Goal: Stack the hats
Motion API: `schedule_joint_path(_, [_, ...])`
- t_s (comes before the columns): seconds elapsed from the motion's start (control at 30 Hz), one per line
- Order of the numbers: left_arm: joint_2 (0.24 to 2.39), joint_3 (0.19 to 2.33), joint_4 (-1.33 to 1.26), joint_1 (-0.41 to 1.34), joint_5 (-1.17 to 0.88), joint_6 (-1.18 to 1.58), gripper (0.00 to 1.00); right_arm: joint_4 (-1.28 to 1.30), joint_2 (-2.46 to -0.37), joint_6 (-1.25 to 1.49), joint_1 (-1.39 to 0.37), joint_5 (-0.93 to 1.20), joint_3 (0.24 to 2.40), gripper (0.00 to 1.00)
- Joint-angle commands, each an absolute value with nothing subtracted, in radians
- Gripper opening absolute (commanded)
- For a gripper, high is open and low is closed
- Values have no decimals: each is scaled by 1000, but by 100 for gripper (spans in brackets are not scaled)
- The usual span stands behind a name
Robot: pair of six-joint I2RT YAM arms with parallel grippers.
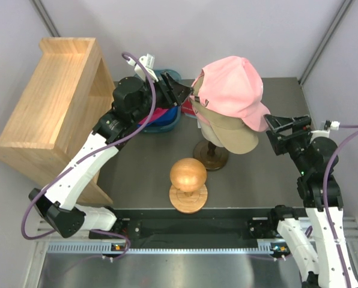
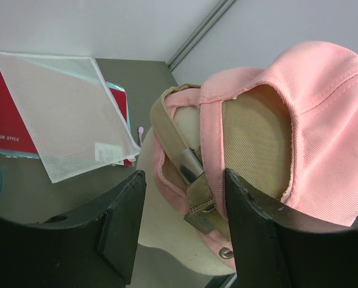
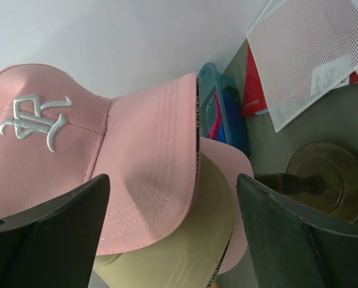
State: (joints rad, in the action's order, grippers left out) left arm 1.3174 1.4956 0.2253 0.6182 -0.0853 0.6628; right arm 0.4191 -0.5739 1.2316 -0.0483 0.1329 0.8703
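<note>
The red flat package point(image 2: 8, 123) on the bench carries white capitals along its lower edge, partly cut off, reading "RROR STYLE". The pink cap point(image 3: 77, 156) bears a white embroidered monogram on its front, its letters unclear. The small label on the white mesh pouch point(image 2: 65, 108) is too blurred to read.

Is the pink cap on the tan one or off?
On. The pink cap sits over the tan cap, whose brim pokes out beneath it.
</note>
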Motion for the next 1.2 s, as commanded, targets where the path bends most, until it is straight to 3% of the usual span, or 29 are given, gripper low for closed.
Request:
schedule_joint_path(0.0, [1295, 1479, 285, 623, -80, 618, 59, 279, -538, 1262, -28, 115, 816, 85])
schedule_joint_path(0.47, [1293, 1467, 287, 621, -81, 611, 59, -171, -638, 1204, -14, 241, 701, 72])
schedule_joint_path(0.57, [1293, 1465, 287, 623, -72, 611, 59, -189, -660, 1194, -14, 273, 710, 58])
schedule_joint_path(0.67, [1292, 1459, 291, 623, -66, 609, 59, -131, -681, 1166, -12, 314, 745, 33])
schedule_joint_path(0.87, [1285, 1437, 305, 623, -60, 600, 61, 95, -686, 1118, -12, 351, 825, 4])
schedule_joint_path(0.93, [1289, 1425, 311, 623, -60, 598, 61, 168, -695, 1101, -12, 353, 851, 0])
schedule_joint_path(1.17, [1301, 1379, 298, 623, -54, 594, 61, 340, -680, 1082, -11, 276, 821, 0])
